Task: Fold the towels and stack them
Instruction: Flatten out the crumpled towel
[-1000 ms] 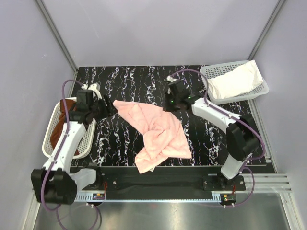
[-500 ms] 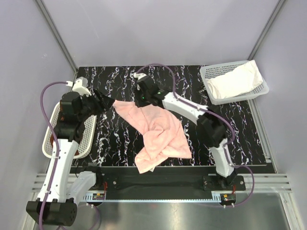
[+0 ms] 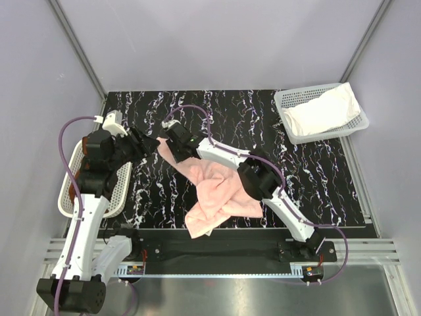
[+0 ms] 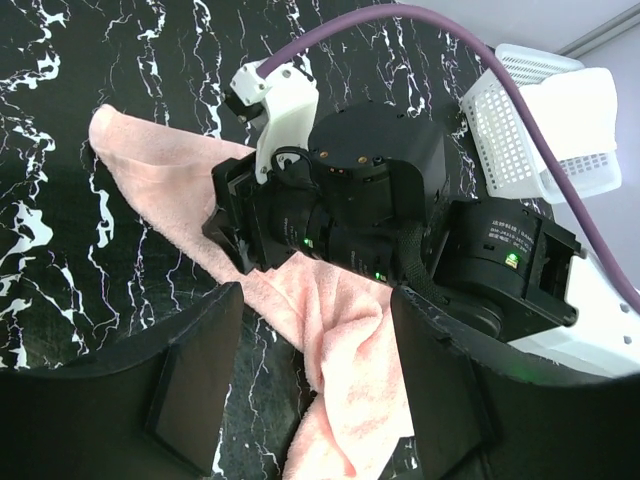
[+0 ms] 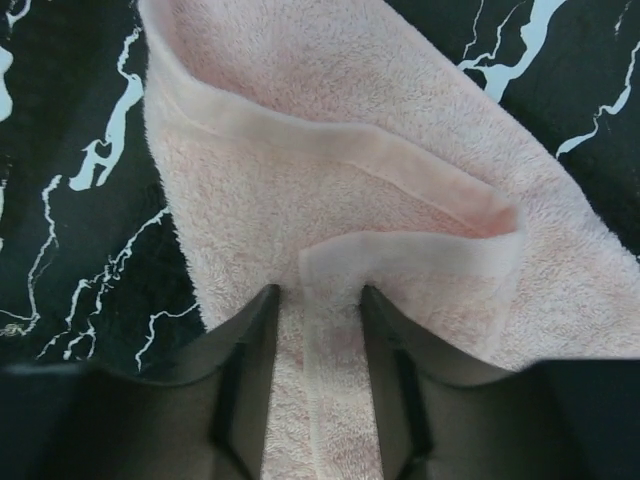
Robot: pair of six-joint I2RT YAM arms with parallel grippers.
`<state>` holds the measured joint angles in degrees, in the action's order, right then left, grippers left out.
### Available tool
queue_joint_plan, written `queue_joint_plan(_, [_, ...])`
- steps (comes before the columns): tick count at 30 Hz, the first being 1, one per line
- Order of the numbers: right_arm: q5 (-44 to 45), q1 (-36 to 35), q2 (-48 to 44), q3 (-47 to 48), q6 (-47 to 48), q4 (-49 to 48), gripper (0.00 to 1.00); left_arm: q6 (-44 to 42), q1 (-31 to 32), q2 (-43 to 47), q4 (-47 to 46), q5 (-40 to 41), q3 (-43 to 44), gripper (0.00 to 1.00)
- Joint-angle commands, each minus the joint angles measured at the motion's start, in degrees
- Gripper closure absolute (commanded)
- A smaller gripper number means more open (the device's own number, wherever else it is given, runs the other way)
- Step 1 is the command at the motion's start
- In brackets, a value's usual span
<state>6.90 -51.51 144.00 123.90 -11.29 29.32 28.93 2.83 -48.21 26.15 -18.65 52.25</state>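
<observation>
On table, pink towel is lying crumpled; right gripper, half-open, is straddling its far corner hem; left gripper is hovering wide beside. Judgement: pinch one layer only, then spread.

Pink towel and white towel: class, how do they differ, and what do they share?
The pink towel lies crumpled on the table; the white towel sits bundled in a basket. The right gripper straddles the pink towel's edge; no gripper is near the white towel. Both are soft cloths.
</observation>
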Motion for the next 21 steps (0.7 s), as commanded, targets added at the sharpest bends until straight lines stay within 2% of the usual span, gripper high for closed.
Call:
queue_joint_plan(1, [4.6, -0.3, 0.4, 0.4, 0.8, 0.9, 0.59, -1.8, -0.2, 1.1, -1.5, 0.5, 0.7, 0.34])
queue_joint_plan(4, [5.9, -0.5, -1.4, -2.0, 1.2, -0.3, 0.76, -1.8, -0.2, 0.7, -1.6, 0.8, 0.7, 0.34])
queue_joint_plan(5, [5.9, -0.5, -2.3, -2.9, 1.2, -1.0, 0.78, -1.8, -0.2, 0.6, -1.6, 0.9, 0.6, 0.34])
queue_joint_plan(10, [4.0, -0.5, -7.1, -7.8, 1.4, -4.4, 0.79, -0.9, -0.1, 0.1, -2.2, 0.5, -0.2, 0.34])
queue_joint_plan(15, [1.2, -0.5, -7.2, -7.5, 1.3, -4.1, 0.66, -0.2, -0.2, -0.1, -2.8, 0.0, -0.7, 0.34])
queue_joint_plan(21, [-0.7, -0.5, -6.7, -8.8, 0.0, -5.7, 0.74, -0.1, -0.2, 0.1, -2.5, 0.2, -0.9, 0.34])
